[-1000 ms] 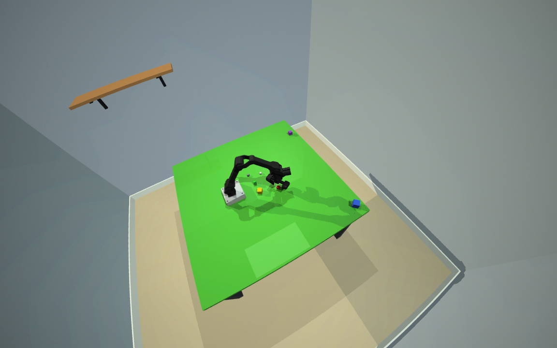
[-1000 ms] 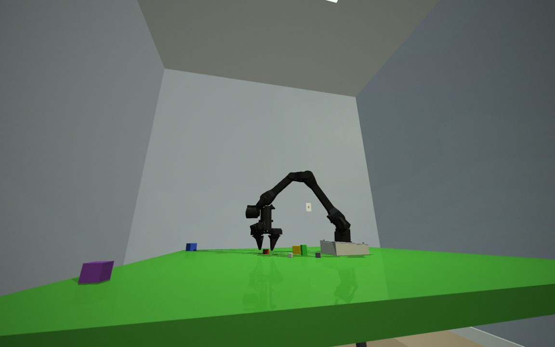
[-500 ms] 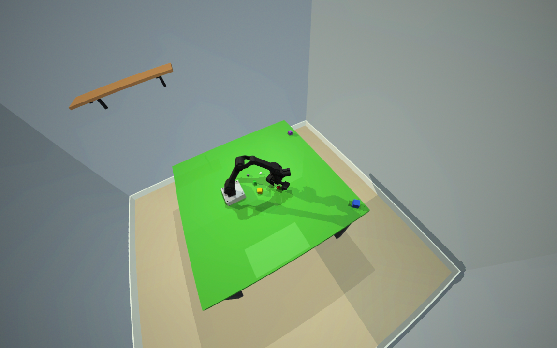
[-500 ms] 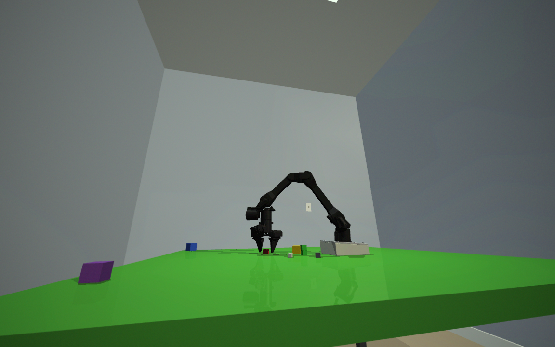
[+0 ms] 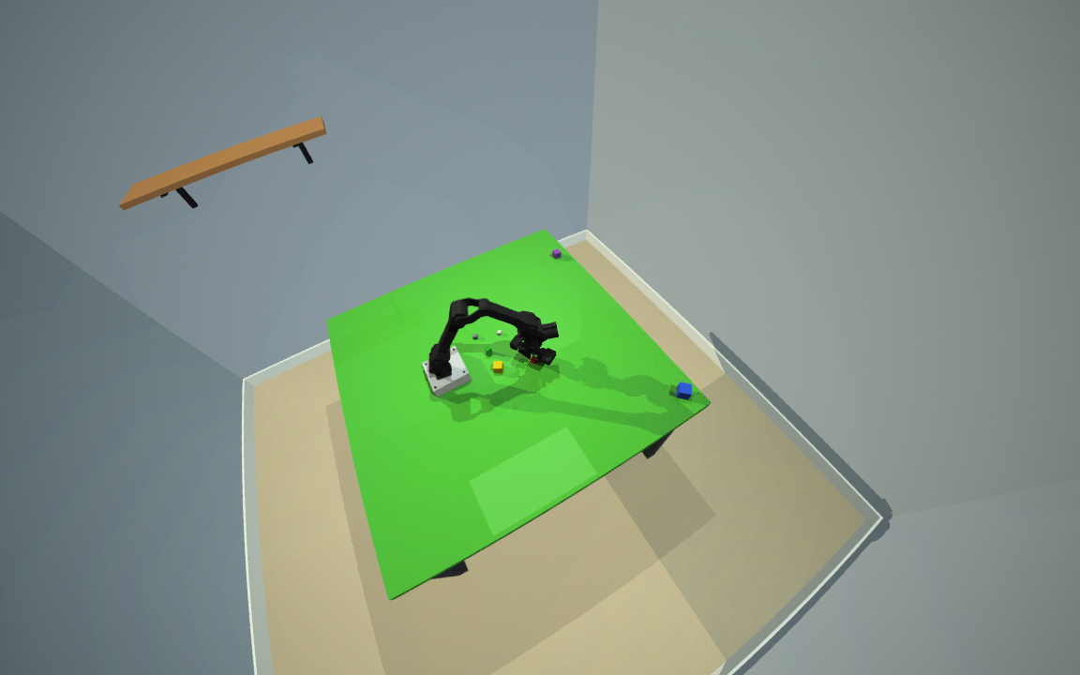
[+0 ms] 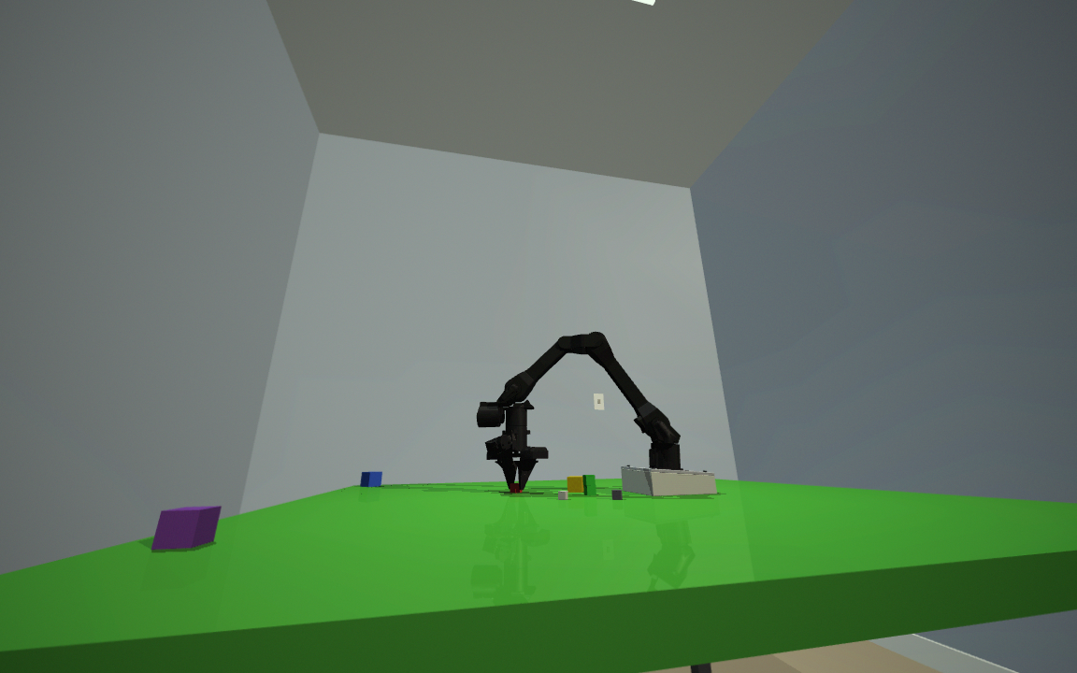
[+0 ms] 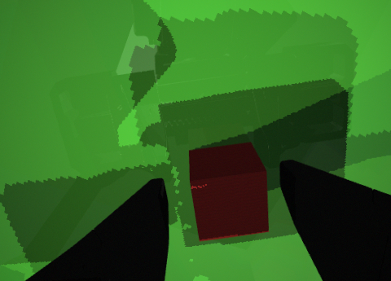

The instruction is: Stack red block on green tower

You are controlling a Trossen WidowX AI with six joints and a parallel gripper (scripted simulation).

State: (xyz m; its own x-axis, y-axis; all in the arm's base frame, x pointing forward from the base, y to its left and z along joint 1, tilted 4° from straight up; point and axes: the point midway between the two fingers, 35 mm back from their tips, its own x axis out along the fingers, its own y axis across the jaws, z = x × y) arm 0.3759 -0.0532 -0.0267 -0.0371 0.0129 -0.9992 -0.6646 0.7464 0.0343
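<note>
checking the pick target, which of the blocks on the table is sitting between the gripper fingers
The red block. It sits on the table between the gripper's fingers, with gaps either side; the yellow, blue and purple blocks lie apart.
</note>
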